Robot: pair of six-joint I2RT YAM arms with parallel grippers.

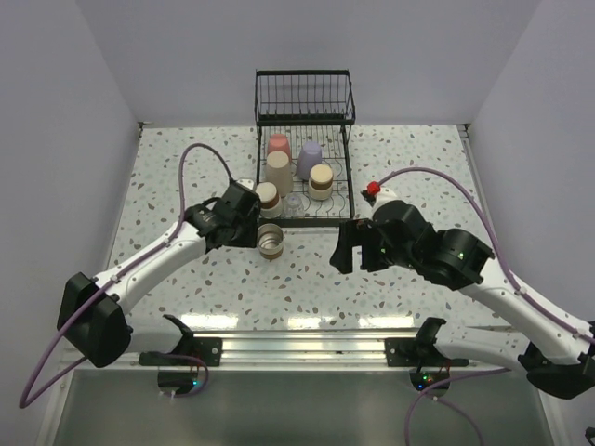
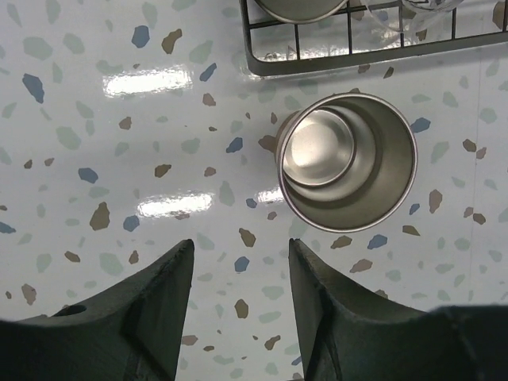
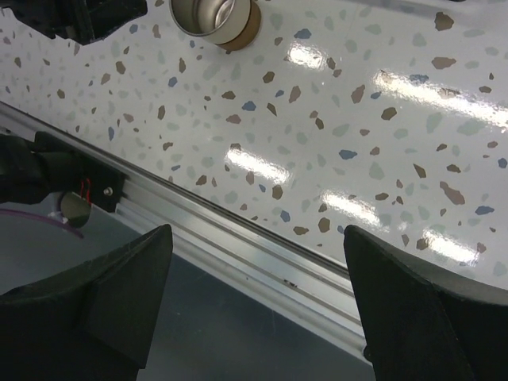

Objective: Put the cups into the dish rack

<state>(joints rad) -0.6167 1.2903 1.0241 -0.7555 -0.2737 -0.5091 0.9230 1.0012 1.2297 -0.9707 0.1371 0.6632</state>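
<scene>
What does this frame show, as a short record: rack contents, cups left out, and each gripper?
rack contents: coral-pink cup, lavender cup, beige cup, two brown cups, clear cup, all on the dish rack tray
left out: one brown metal-lined cup, upright on the table, just outside the rack's near edge
left gripper: open, empty, short of that cup
right gripper: open, empty, above the table's front

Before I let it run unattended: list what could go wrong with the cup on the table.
1. The steel-lined cup sits off to one side of the gap in the left gripper, so a finger may knock it over.
2. It stands close to the dish rack edge, so a lift could clip the wire.
</scene>
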